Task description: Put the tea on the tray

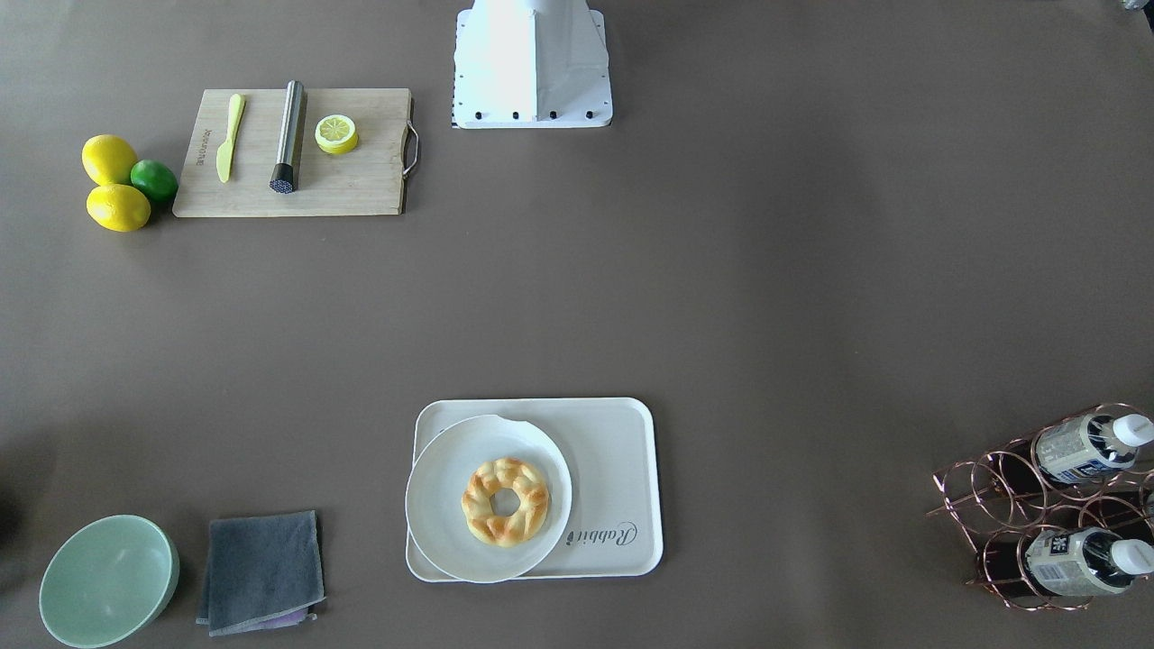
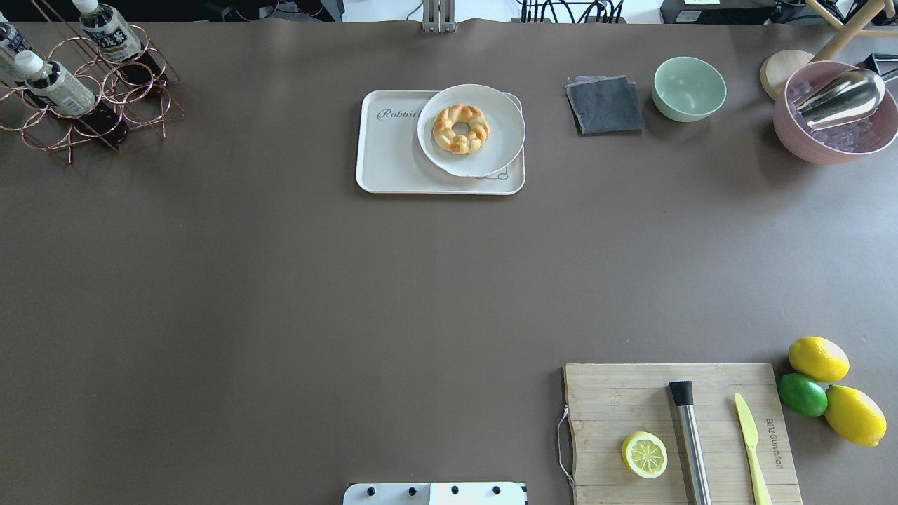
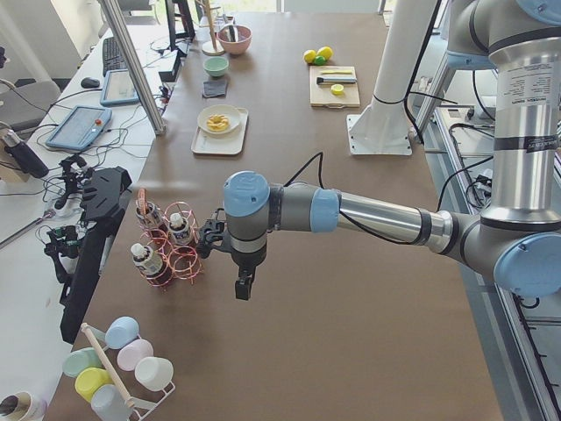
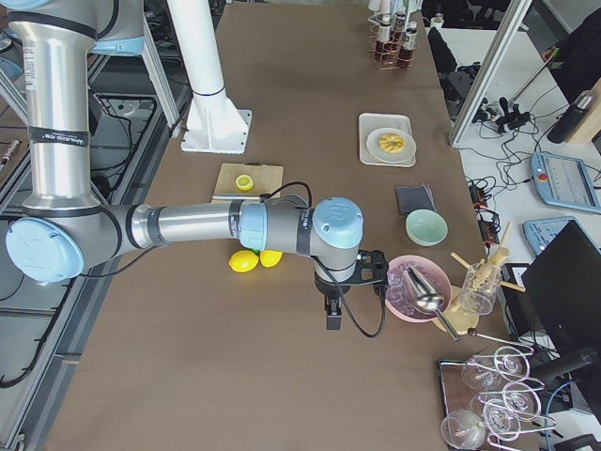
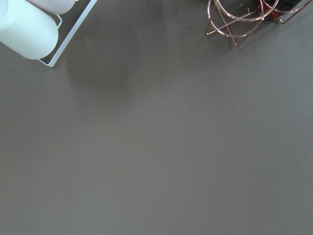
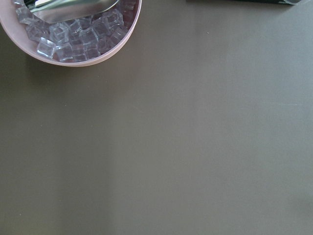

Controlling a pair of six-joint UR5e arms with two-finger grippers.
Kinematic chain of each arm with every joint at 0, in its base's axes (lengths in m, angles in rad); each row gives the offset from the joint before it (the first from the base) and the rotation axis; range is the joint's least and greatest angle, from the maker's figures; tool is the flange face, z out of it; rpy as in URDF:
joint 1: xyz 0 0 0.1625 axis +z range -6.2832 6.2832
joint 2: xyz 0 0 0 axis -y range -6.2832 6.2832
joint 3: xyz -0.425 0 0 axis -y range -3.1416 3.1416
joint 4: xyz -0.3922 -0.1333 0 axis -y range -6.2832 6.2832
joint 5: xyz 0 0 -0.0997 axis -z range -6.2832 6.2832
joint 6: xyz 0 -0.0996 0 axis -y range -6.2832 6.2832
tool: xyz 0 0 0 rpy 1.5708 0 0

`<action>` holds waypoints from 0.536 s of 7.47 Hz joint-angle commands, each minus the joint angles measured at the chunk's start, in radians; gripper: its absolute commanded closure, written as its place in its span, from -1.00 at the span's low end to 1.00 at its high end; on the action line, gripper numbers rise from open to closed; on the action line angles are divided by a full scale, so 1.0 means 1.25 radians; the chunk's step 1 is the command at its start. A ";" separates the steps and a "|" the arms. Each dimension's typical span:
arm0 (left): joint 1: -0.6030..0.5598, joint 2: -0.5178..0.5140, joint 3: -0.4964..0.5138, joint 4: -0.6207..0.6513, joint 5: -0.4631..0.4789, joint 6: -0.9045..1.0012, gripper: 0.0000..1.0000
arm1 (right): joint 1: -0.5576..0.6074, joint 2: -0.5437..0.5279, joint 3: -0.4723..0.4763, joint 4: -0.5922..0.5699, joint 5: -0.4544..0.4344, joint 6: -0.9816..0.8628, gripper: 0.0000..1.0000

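Overhead exterior: nothing done yet, tea (image 2: 55,87) lying in the copper wire rack (image 2: 119,84), well apart from the tray (image 2: 393,154). Grasp, carry, placement all left. Cannot tell left fingers (image 3: 243,288) or right fingers (image 4: 331,318) apart or together.

Wide open run of table (image 2: 280,280) through middle, from left edge to cutting board (image 2: 617,393) at near right corner. Far left corner: copper wire rack (image 2: 151,112), tea (image 2: 56,90) lying tilted in rings, wire loops close around each bottle. Tray (image 2: 393,165) by far edge, centre: right part covered by plate (image 2: 491,151) with bread ring (image 2: 461,128), overhanging far rim; bare strip only on lettered side, toward rack. Folded cloth (image 2: 605,105), green bowl (image 2: 689,88) just right of tray. Pink ice bowl (image 2: 835,137) at far right corner.
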 commanded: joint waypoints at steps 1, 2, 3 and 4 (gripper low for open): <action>0.002 0.004 -0.096 -0.007 0.025 -0.064 -0.95 | 0.001 -0.021 0.027 -0.001 0.000 0.000 -1.00; 0.034 0.002 -0.091 -0.006 0.022 -0.069 -0.95 | 0.002 -0.027 0.037 -0.001 0.000 0.000 -1.00; 0.042 -0.001 -0.104 -0.007 0.017 -0.115 -0.95 | 0.002 -0.027 0.036 -0.001 0.000 0.000 -1.00; 0.068 -0.001 -0.147 -0.011 0.002 -0.213 -0.95 | 0.002 -0.027 0.033 -0.001 -0.001 0.000 -1.00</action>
